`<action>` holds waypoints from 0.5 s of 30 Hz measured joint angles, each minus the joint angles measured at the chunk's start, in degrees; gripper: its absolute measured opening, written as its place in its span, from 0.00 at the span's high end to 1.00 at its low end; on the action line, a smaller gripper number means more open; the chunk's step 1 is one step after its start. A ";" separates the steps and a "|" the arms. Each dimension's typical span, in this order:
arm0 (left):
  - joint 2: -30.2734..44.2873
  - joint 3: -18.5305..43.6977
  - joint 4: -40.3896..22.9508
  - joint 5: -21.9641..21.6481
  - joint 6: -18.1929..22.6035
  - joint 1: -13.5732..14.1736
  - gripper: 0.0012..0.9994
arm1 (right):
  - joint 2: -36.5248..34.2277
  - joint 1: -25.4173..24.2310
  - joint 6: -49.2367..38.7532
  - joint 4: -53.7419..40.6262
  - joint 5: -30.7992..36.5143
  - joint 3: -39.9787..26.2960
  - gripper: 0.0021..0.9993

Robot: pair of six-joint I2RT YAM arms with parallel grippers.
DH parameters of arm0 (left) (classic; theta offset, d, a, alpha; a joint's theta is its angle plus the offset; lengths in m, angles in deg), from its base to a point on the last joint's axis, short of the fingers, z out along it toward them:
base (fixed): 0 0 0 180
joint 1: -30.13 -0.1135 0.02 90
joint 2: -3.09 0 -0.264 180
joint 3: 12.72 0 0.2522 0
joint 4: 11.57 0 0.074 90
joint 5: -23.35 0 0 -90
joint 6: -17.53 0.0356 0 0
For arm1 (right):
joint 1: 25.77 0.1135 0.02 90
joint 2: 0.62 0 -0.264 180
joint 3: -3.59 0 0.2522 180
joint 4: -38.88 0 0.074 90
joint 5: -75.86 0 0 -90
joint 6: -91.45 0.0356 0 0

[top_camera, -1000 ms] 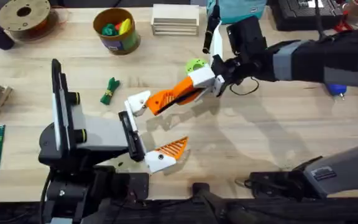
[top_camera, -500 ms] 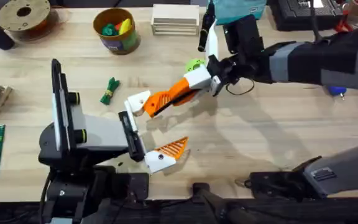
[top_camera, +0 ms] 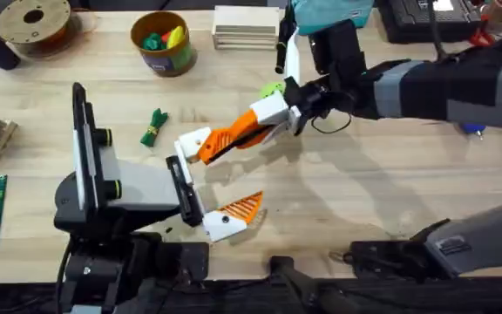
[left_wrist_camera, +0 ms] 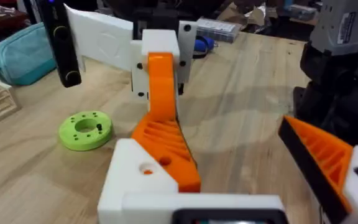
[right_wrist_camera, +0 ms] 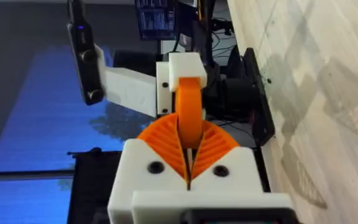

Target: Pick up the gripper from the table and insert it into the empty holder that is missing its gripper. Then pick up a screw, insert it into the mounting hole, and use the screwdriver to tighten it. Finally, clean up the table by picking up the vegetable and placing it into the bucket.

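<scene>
Plainly, the biggest hazard is the left gripper [top_camera: 214,179] itself: its jaws stand wide apart on nothing, and if that arm yields under a push, the socket shifts off line.

The right gripper [top_camera: 273,112] reaches across the middle with its ribbed pads clamped on the gripper [top_camera: 232,135], holding the narrow end. A slanted grip like this could let the part pivot between the pads as load builds.

The bucket [top_camera: 164,42] sits at the back of the table, left of the middle, and the screwdriver [top_camera: 473,126] peeks out blue behind the right arm. Both are well apart from the work, so the risk there is small — an elbow sweep at most.

The holder [top_camera: 192,142] is the upper left jaw tip, and the orange wedge meets it at its thick end. Whether the wedge is fully seated I cannot tell. If the right arm lets go too soon, the piece may drop to the table or hang crooked, and the screw hole would not line up.

The vegetable [top_camera: 153,127] lies just left of the holder — close enough to be knocked away by a slip.
</scene>
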 joint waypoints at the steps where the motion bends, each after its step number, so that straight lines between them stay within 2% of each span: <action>1: 0.00 0.00 -0.02 0.00 -0.15 0.00 0.01 | 0.00 0.21 -0.02 0.07 0.47 0.00 0.99; 15: 0.00 0.00 -0.08 -0.02 -1.22 0.00 0.01 | 0.00 1.36 -0.12 3.00 3.66 0.29 1.00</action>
